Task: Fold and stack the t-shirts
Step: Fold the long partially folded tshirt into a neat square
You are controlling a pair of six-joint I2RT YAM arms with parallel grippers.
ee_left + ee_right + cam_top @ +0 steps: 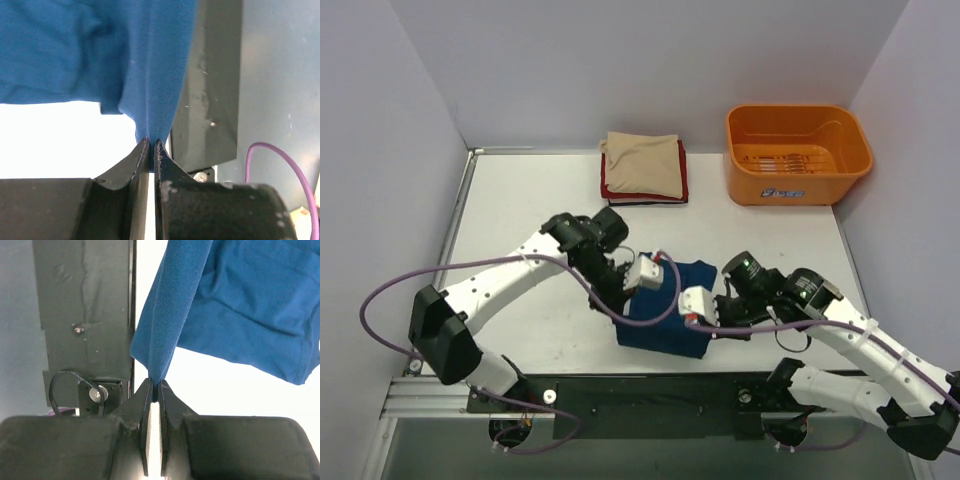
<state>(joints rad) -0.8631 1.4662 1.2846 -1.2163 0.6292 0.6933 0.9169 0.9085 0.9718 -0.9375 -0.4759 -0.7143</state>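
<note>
A dark blue t-shirt point(665, 335) lies partly folded on the white table point(520, 200) between the two arms. My left gripper point(623, 303) is shut on its left edge. In the left wrist view a fold of the blue t-shirt point(75, 50) runs down into the pinch of that left gripper point(152, 142). My right gripper point(712, 322) is shut on the right edge. The right wrist view has the blue t-shirt point(250, 305) hanging from the closed tips of the right gripper point(156, 384), lifted off the table. No chest print shows.
At the back of the table sits a stack of folded t-shirts: beige point(642, 165) on top, red point(605, 188) under it, a dark one point(650, 201) lowest. An orange plastic tub point(798, 150) stands at the back right. Grey walls close in both sides.
</note>
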